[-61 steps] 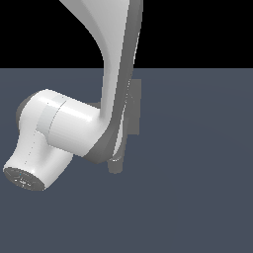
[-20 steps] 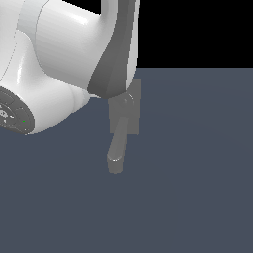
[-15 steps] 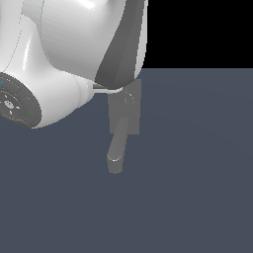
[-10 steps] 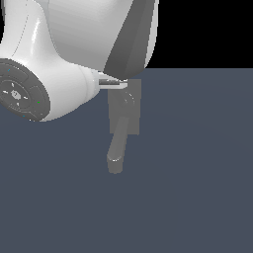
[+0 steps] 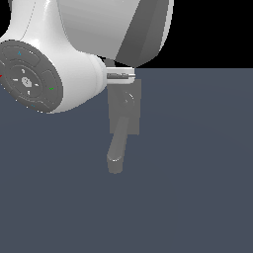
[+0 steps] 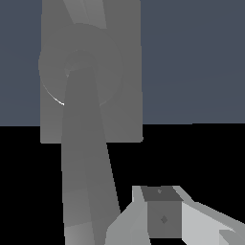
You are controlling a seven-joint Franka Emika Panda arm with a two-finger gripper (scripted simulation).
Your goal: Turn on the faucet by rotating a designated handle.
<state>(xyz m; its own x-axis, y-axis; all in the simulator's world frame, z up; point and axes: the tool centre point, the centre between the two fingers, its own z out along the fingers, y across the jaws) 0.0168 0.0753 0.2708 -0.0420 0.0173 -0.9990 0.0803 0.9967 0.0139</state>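
Observation:
The grey faucet (image 5: 124, 111) has a flat base plate and a thick spout (image 5: 116, 155) that curves down to a blunt tip. In the wrist view a slimmer straight bar, the handle (image 6: 86, 158), runs from a round pivot on the plate (image 6: 119, 48) towards the camera. One of my fingers (image 6: 162, 217) lies close beside the handle's near end; I cannot tell whether it touches. In the exterior view my gripper (image 5: 120, 75) shows as a narrow stub at the plate's top edge. Its fingers are together and hold nothing.
My big white arm (image 5: 54, 54) fills the exterior view's upper left and hides whatever lies behind it. The faucet stands on a plain dark blue-grey floor (image 5: 197, 188) with black beyond its far edge.
The arm has swung up and closer to the exterior camera and looks larger. The fingertips have come out at the plate's top edge. The faucet looks unchanged.

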